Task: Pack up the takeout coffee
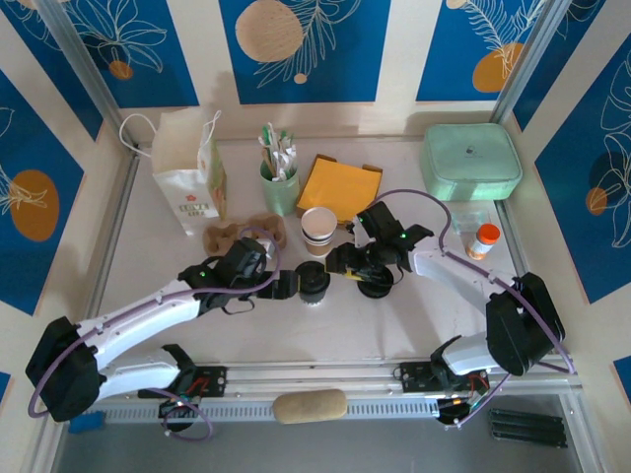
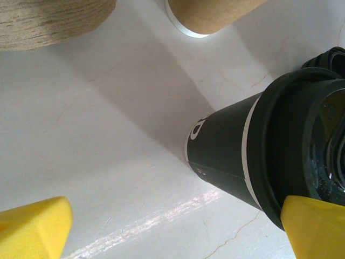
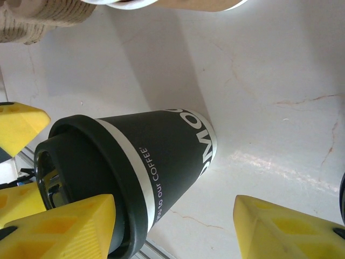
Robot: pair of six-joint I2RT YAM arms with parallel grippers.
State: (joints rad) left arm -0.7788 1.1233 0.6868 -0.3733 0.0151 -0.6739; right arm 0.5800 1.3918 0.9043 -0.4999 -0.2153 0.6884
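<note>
Now sizing up the kraft paper cup point(image 1: 318, 232), standing open just behind the dark lidded cup point(image 1: 314, 283): likely light, thin-walled and crushable, so favouring a gentle mid-wall hold. Reading "our COFFEE" on the dark cup. Flanking it with left gripper point(image 2: 175, 229) and right gripper point(image 3: 175, 229), both gaping, gripping nothing.

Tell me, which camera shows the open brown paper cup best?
The top external view: the brown paper cup stands whole and upright, white inside visible. The left wrist view catches its lower wall and base at the top edge; the right wrist view, a sliver of its base.
</note>
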